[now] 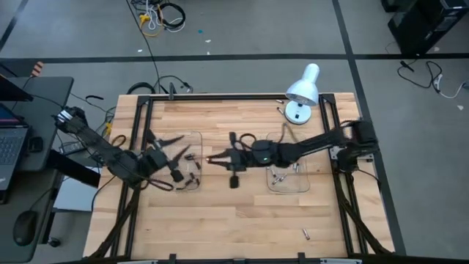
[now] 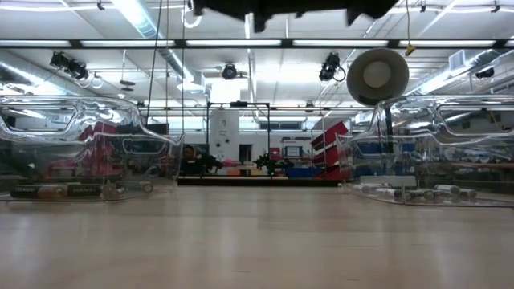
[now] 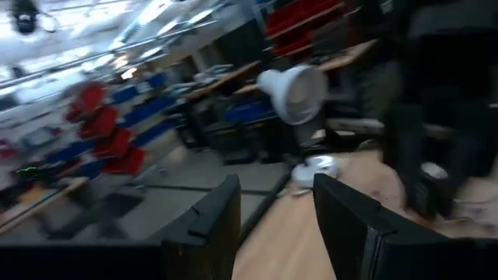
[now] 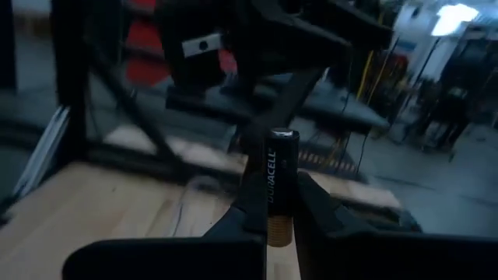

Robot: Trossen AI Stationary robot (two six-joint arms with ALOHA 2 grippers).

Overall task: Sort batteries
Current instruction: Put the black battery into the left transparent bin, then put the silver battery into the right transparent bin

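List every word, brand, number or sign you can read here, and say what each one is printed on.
"DURACELL": runs lengthwise on the black-and-copper cylindrical battery clamped upright in the right gripper.
Batteries in the left clear plastic tray: printing too small to read.
White dome desk lamp: no marking legible.
Background room signs: blurred, unreadable.

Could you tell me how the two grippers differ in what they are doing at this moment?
The right gripper is shut on a dark Duracell battery, held upright between its fingers; the left gripper is open and holds nothing. In the high view the right gripper reaches out over the bare wood between the two clear trays, while the left gripper is over the left tray. Both are dark two-finger grippers above the table.
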